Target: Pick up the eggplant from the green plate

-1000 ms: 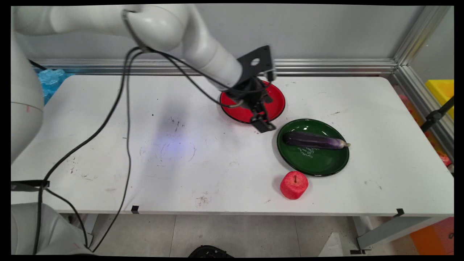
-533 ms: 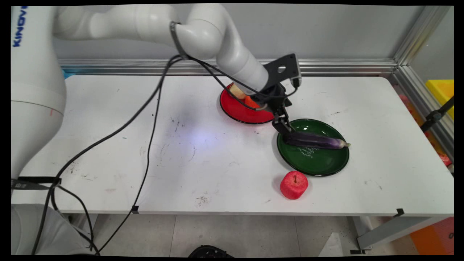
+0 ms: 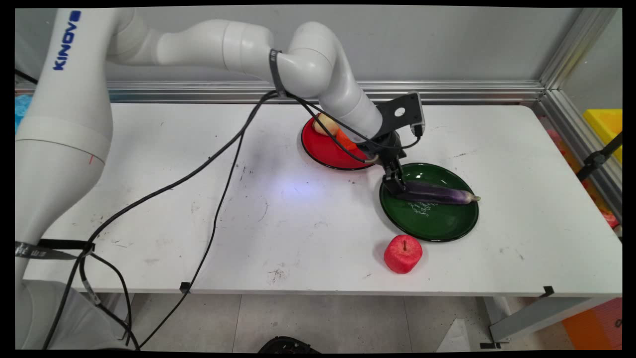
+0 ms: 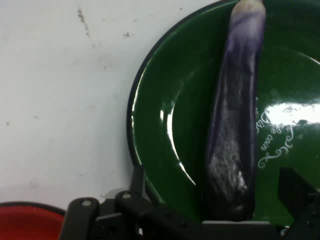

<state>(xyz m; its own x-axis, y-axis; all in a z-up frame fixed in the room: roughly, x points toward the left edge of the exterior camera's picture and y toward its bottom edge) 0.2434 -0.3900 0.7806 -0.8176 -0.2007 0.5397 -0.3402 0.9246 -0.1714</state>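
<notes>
Black and low, the tool (image 3: pixel 396 185) sits at the 9 o'clock rim of the green plate (image 3: pixel 437 226), down over the blunt end of the purple eggplant (image 3: pixel 439 193). In the hand view the fingers (image 4: pixel 295 187) stand wide apart, one on either side of the eggplant's (image 4: pixel 232 145) thick end, which lies between them near the linkage; whether either finger touches the skin cannot be told. The eggplant lies lengthwise across the green plate (image 4: pixel 165 130), its stem tip reaching the rim at 3 o'clock in the main view.

At 10 o'clock from the green plate, just beside it but apart, is a red plate (image 3: pixel 325 151), partly hidden by the arm's wrist; a pale rounded piece (image 3: pixel 324 124) and an orange piece (image 3: pixel 346 140) show on it, at its far side. A corner of the red plate (image 4: pixel 27 222) also shows at the bottom left of the hand view.

A red apple (image 3: pixel 403 254) stands on the white desk (image 3: pixel 174 149) at 7 o'clock from the green plate, close to its rim and not touching, and near the desk's front edge. From the apple and the plates out to 9 o'clock the desk is bare but for scuffs, crossed above by hanging black cables (image 3: pixel 218 199). Toward 3 o'clock a bare strip runs from the green plate to the desk's right edge, where an aluminium frame (image 3: pixel 571 134) runs alongside.
</notes>
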